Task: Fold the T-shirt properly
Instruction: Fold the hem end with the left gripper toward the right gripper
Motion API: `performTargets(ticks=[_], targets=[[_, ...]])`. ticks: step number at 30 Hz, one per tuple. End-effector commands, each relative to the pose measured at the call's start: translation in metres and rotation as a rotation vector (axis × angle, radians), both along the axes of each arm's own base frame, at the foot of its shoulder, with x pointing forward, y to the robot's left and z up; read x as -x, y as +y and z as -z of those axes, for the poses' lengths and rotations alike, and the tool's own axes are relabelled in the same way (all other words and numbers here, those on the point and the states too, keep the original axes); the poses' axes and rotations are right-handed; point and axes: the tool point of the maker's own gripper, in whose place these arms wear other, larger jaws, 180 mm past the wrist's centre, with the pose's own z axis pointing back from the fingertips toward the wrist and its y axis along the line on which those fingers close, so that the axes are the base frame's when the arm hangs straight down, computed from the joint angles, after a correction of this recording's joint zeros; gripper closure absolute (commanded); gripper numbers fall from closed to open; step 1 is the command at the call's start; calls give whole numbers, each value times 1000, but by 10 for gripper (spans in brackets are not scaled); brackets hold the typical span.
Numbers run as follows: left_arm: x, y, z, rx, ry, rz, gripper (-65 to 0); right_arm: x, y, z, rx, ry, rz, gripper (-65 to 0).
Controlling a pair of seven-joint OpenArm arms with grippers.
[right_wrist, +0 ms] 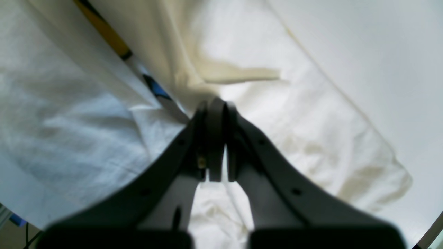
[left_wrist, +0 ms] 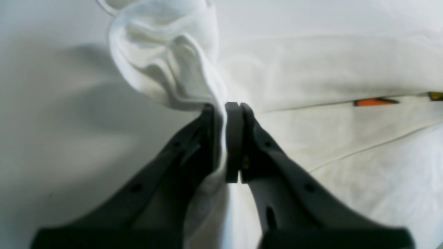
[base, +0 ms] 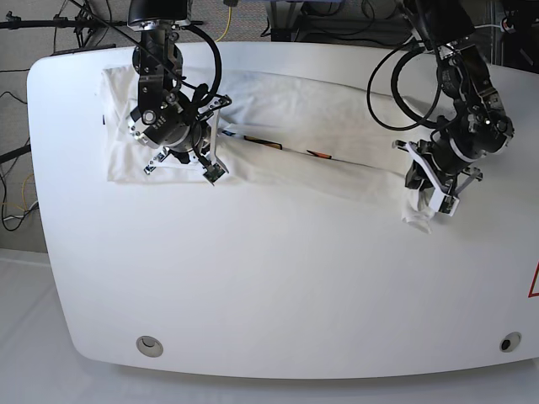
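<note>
1. T-shirt (base: 320, 139) lies stretched across the far half of the table (base: 269, 286), a lengthwise fold already laid over the print.
2. Left gripper (left_wrist: 226, 138) is clamped on a bunched end of the T-shirt, lifted clear of the table, likely to carry that end over.
3. Right gripper (right_wrist: 216, 138) is closed at the T-shirt's opposite end; pinched cloth not clearly visible, probably anchoring it so the fabric stays taut.

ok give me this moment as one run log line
phase: mid-fold | left gripper: shut on T-shirt edge, cloth bunched | right gripper: shut on T-shirt | shirt: stretched between arms on table
</note>
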Motion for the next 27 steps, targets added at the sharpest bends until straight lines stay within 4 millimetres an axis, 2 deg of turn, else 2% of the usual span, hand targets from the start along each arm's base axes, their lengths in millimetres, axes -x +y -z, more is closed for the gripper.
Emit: performTargets(ticks=[1,16,27], targets=[[-10,-15,-16,22,-62,29,-10,-7,0,-8,-5,-33,-1,0],[-7,-86,-14,92,-59,181,-10,-7,0,-8,-5,-33,-1,0],[-4,-125,-22,107,-77,287,-10,-9,0,-9,-4,-37,0,0]])
